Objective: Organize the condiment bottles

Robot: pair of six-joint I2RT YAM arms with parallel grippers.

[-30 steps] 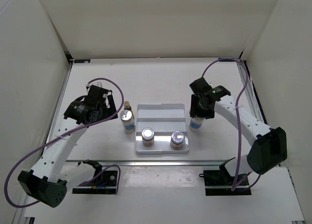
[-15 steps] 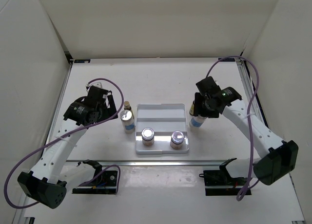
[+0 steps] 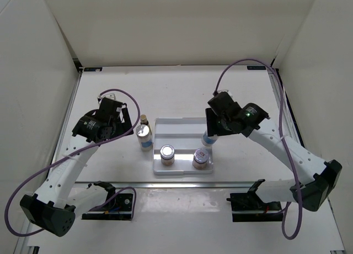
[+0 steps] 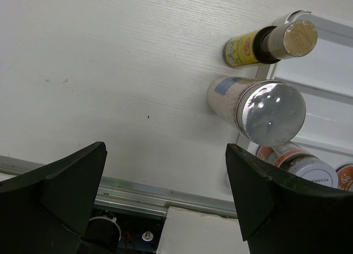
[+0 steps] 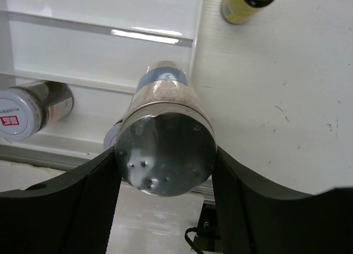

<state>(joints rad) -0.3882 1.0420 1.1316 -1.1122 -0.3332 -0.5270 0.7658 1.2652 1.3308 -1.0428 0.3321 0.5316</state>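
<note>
My right gripper (image 3: 212, 130) (image 5: 165, 168) is shut on a silver-lidded, blue-labelled jar (image 3: 208, 138) (image 5: 164, 133), which hangs over the right part of the white stepped tray (image 3: 182, 125) (image 5: 83, 38). Two squat jars (image 3: 167, 153) (image 3: 201, 158) stand on the tray's front step. A slim amber bottle (image 3: 144, 120) (image 4: 259, 44) and a second silver-lidded jar (image 3: 144, 136) (image 4: 259, 107) stand just left of the tray. My left gripper (image 3: 122, 123) (image 4: 165, 176) is open and empty, left of those two. Another amber bottle (image 5: 245, 3) stands right of the tray.
White walls enclose the table on three sides. A metal rail (image 3: 182, 183) runs along the table's near edge, with black mounts and cables below it. Purple cables arch over both arms.
My right gripper has carried the silver-lidded jar leftward, from the table right of the tray to over the tray's right side. The left arm has not moved.
</note>
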